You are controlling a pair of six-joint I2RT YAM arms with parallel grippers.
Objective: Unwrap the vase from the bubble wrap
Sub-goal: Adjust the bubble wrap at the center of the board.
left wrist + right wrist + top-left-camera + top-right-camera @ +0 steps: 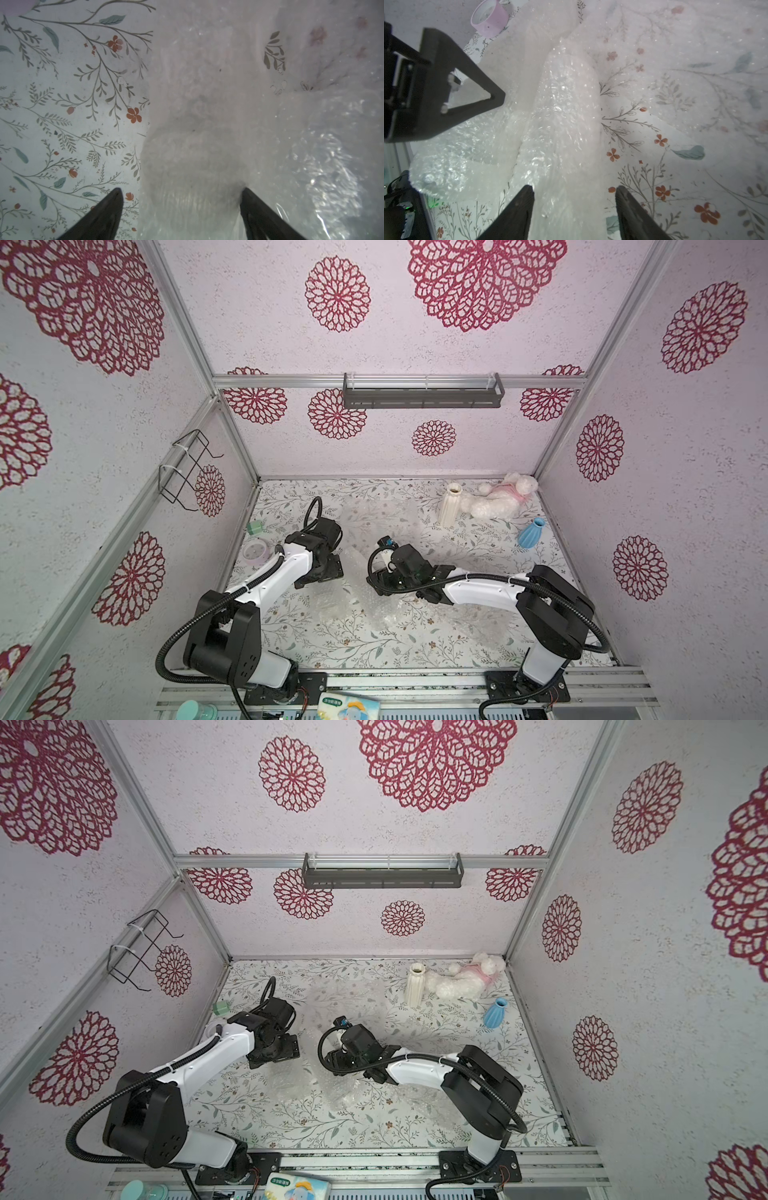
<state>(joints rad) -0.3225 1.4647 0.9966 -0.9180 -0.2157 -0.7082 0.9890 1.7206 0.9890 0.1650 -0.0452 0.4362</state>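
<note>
The bubble wrap (388,614) lies crumpled in the middle of the tabletop (374,655), between both arms. The left fingers (104,214) stand wide apart astride a thick bundle of it, clamping nothing. The right fingers (517,212) are partly spread over another roll of it, not closed on it.

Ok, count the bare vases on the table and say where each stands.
2. A white ribbed vase stands at the back beside the plush toy; a blue vase sits nearer the right wall. Another may be hidden inside the bubble wrap mid-table.
</note>
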